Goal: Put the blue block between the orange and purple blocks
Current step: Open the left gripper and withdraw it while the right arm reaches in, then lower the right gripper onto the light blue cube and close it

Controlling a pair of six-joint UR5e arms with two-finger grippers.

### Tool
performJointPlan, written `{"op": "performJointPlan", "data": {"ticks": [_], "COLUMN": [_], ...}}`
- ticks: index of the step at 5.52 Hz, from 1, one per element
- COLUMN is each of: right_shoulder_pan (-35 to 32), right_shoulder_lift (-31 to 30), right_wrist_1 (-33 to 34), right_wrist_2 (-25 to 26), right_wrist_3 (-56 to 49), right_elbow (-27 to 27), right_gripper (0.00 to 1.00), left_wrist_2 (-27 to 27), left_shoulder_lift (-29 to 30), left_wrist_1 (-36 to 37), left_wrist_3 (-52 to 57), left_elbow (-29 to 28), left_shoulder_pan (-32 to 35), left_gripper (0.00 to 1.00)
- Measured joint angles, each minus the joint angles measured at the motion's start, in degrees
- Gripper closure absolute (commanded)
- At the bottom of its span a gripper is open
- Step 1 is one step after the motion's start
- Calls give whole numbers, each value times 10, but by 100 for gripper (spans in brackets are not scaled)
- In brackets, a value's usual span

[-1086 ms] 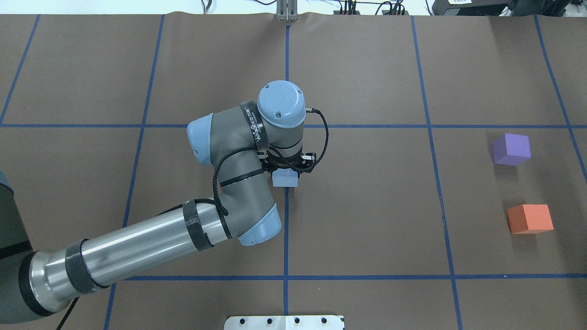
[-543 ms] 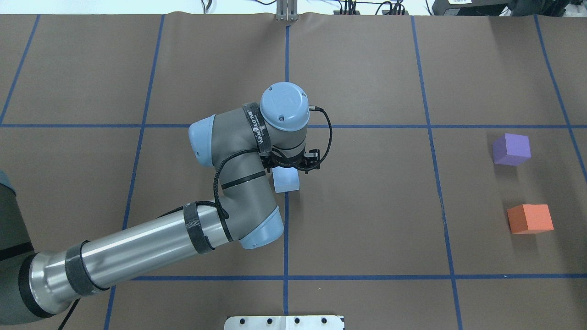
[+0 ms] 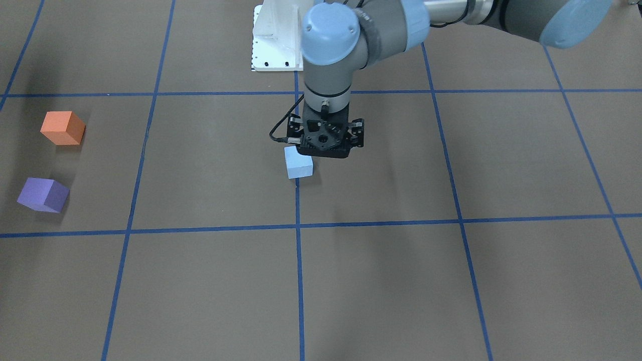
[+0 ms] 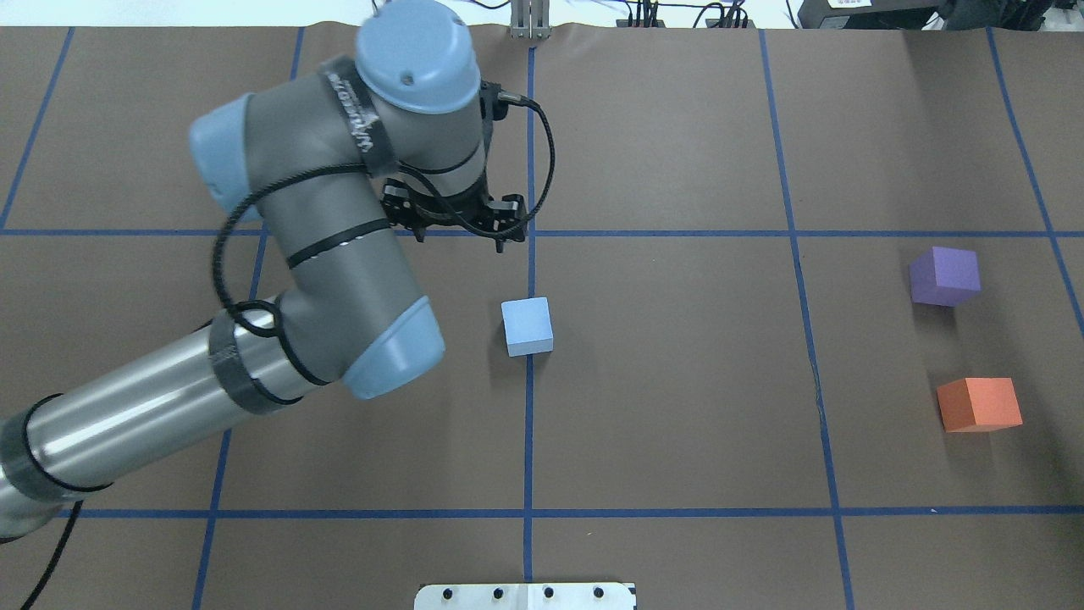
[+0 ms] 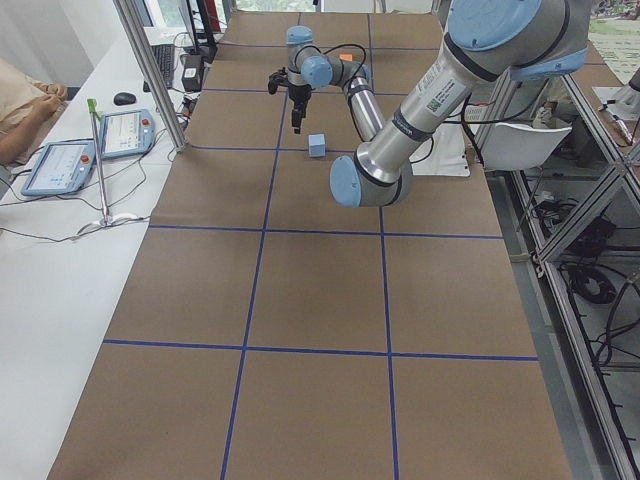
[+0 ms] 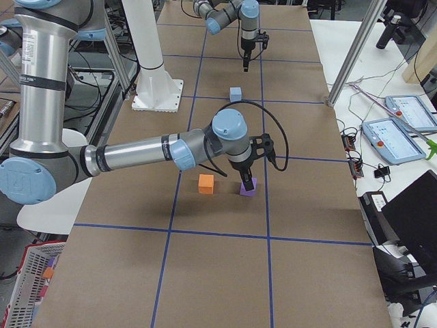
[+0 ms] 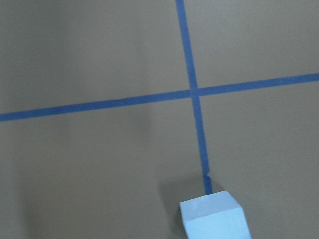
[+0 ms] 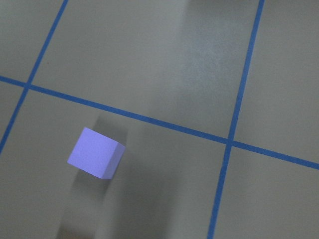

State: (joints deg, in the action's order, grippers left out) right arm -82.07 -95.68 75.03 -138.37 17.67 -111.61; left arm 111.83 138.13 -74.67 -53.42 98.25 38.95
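Note:
The light blue block [image 4: 527,326] lies free on the brown table by the centre tape line; it also shows in the front view [image 3: 298,164] and the left wrist view [image 7: 214,221]. In the overhead view my left gripper [image 4: 461,224] hangs raised, up and to the left of the block, open and empty. The purple block [image 4: 944,275] and the orange block [image 4: 978,404] sit apart at the right. My right gripper [image 6: 246,179] shows only in the exterior right view, just above the purple block [image 6: 248,188]; it is open.
A white base plate [image 4: 525,596] sits at the near table edge. Blue tape lines [image 4: 529,424] grid the brown table cover. A metal post [image 6: 348,55] and tablets [image 6: 386,130] stand along the far side.
My left gripper has let go of the blue block, risen and moved up-left in the overhead view. The block stays by the centre line.

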Motion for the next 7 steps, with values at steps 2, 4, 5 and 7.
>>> {"op": "performJointPlan", "data": {"ticks": [2, 4, 5, 7], "right_shoulder_pan": [125, 285, 368, 453], "right_shoulder_lift": [94, 237, 314, 420], "right_wrist_1": [4, 84, 148, 189], "right_wrist_2": [45, 146, 216, 290], "right_wrist_3": [199, 355, 419, 497], "right_elbow": [-23, -23, -13, 52], "right_gripper": [0, 0, 0, 0], "left_wrist_2": [-3, 21, 65, 143], "left_shoulder_lift": [-123, -245, -302, -401], "left_wrist_1": [9, -3, -6, -12], "left_wrist_3": [11, 149, 270, 546], "left_elbow": [106, 136, 134, 84], "left_shoulder_pan": [42, 134, 202, 379], "left_gripper": [0, 0, 0, 0]}}
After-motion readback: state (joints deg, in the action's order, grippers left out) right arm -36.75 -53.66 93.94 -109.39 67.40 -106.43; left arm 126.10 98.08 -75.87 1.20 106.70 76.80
